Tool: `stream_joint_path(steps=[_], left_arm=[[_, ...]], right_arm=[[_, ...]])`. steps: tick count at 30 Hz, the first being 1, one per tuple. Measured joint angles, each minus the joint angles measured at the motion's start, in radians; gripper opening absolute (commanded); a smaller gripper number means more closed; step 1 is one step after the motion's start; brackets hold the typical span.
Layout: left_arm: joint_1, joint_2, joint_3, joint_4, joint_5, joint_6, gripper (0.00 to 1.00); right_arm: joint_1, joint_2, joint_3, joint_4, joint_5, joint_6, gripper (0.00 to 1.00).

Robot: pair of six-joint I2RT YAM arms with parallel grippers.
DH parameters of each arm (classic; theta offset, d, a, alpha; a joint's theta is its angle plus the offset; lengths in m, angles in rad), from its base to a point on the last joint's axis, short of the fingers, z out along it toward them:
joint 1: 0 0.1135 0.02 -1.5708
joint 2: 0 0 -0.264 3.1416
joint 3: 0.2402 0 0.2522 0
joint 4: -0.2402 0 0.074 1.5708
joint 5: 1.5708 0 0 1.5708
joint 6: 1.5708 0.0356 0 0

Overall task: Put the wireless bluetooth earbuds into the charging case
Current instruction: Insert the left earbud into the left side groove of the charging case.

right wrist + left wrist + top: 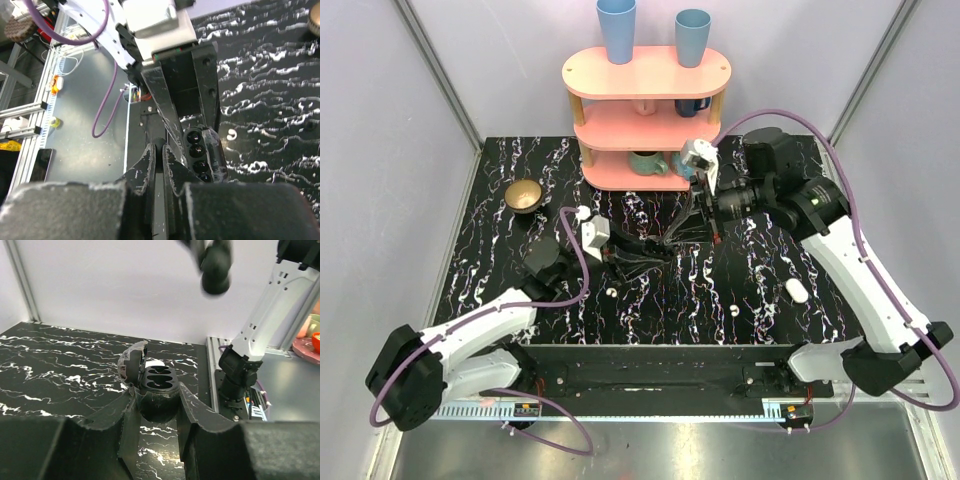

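Nearest the arm bases, two tiny white specks lie loose on the tabletop (500, 250). One is left of centre and the other is well apart to the right, with a larger white pebble-shaped object (797, 290) beyond it. At mid-table the left gripper (159, 401) is clamped on the charging case (159, 382), which looks dark here. Its lid (132, 362) is swung open and the sockets (159, 375) are empty. The right gripper (161, 156) hovers just beside the case, fingers drawn almost together with a small dark earbud between them. Judging by this, the case is presented and ready, but neither earbud is seated — one pick-up and both insertions are left. The pink shelf (645, 135) stands behind.
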Motion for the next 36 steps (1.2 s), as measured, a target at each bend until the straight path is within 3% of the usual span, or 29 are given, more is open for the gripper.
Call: stream_joint_path(steps=[13,36], left_arm=[[0.003,0.064,0.023,0.091,0.098,-0.101,0.0],[0.008,0.145,0.045,0.211,0.2,-0.245,0.0]], right_arm=[[0.043,0.061,0.007,-0.161,0.101,-0.096,0.0],[0.101,0.122,0.032,-0.201,0.153,-0.139,0.0]])
